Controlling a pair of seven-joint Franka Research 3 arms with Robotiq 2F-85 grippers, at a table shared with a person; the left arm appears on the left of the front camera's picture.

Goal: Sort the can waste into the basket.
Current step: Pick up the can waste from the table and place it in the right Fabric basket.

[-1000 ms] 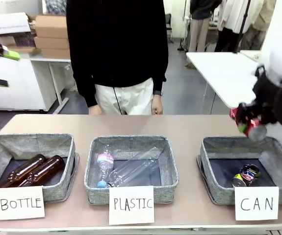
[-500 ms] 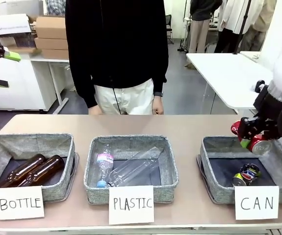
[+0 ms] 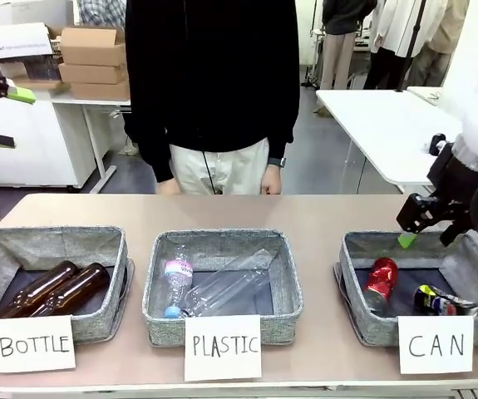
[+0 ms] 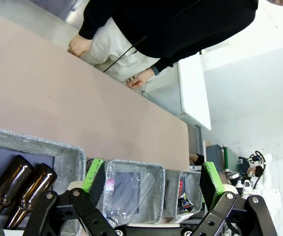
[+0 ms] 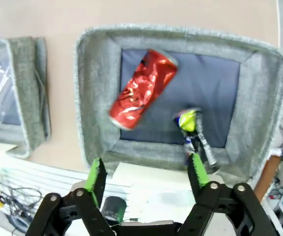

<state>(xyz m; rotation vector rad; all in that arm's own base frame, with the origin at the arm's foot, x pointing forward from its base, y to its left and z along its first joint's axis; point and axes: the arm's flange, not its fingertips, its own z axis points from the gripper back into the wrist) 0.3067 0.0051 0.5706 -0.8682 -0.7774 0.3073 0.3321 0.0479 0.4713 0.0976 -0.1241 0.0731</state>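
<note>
Apparently the sorting is nearly complete: the grey fabric basket behind the "CAN" sign sits at the robot's right end of the table so the right arm can reach it from above. Poised over its near part, the right gripper has its jaws spread and empty, suited to a drop. Below, the red can leans against the basket's left wall, and the dark can lies beside it. Off to the side, the left gripper idles, jaws wide.
</note>
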